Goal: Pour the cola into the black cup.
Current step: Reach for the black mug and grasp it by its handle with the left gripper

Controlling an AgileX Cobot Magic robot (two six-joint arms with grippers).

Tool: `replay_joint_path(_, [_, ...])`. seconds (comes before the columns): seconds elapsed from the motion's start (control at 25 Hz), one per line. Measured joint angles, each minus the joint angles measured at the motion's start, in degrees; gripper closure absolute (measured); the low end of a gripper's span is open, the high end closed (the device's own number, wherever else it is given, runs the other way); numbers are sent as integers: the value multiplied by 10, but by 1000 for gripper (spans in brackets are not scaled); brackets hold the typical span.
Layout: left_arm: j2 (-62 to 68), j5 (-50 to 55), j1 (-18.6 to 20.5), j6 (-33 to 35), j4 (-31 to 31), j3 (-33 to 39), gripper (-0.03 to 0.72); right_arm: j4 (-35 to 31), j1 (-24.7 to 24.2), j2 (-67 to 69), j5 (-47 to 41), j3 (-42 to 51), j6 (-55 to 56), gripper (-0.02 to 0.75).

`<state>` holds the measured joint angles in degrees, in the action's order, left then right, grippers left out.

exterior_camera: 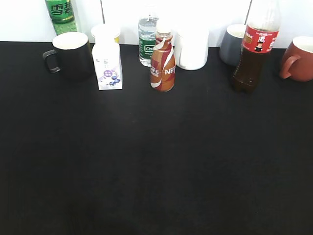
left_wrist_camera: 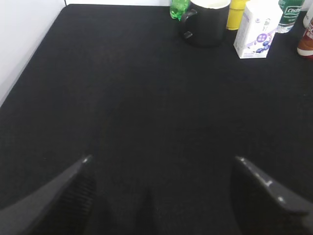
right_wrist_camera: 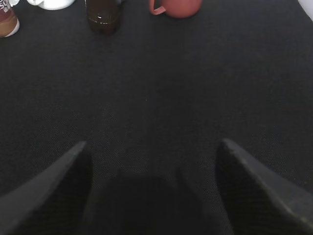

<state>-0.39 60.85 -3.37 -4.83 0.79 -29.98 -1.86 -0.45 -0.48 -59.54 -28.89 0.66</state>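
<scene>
The cola bottle [exterior_camera: 255, 49], tall and clear with dark liquid and a red label, stands upright at the back right of the black table; its base shows in the right wrist view [right_wrist_camera: 102, 17]. The black cup [exterior_camera: 72, 55], white inside with its handle to the left, stands at the back left; it also shows in the left wrist view [left_wrist_camera: 206, 22]. My left gripper [left_wrist_camera: 161, 161] is open and empty over bare table, far in front of the cup. My right gripper [right_wrist_camera: 151, 147] is open and empty, well in front of the cola. Neither gripper shows in the exterior view.
Along the back stand a green soda bottle [exterior_camera: 61, 14], a yellow cup [exterior_camera: 107, 33], a white carton [exterior_camera: 107, 68], a water bottle [exterior_camera: 147, 41], a coffee bottle [exterior_camera: 163, 58], a white mug [exterior_camera: 191, 48], a grey mug [exterior_camera: 232, 45] and a reddish-brown mug [exterior_camera: 298, 58].
</scene>
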Motion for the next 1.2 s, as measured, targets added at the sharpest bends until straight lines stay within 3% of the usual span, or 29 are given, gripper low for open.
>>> replay_joint_path(0.16, [0, 0, 0, 0, -1, 0, 41, 0, 0, 0, 0, 0, 0, 143])
replay_joint_path(0.32, [0, -25, 0, 0, -20, -5, 130, 0, 0, 0, 0, 0, 0, 143])
replay_joint_path(0.48, [45, -342, 0, 0, -12, 16, 139, 0, 0, 0, 0, 0, 0, 143])
replay_joint_path(0.68, [346, -773, 0, 0, 1, 112, 145, 0, 0, 0, 0, 0, 0, 143])
replay_joint_path(0.88, [771, -1135, 0, 0, 65, 118, 214, 0, 0, 0, 0, 0, 0, 143])
replay_joint_path(1.0, [965, -1227, 0, 0, 75, 75, 218, 0, 0, 0, 0, 0, 0, 143])
replay_joint_path(1.2, [1136, -1260, 0, 0, 75, -55, 234, 0, 0, 0, 0, 0, 0, 143])
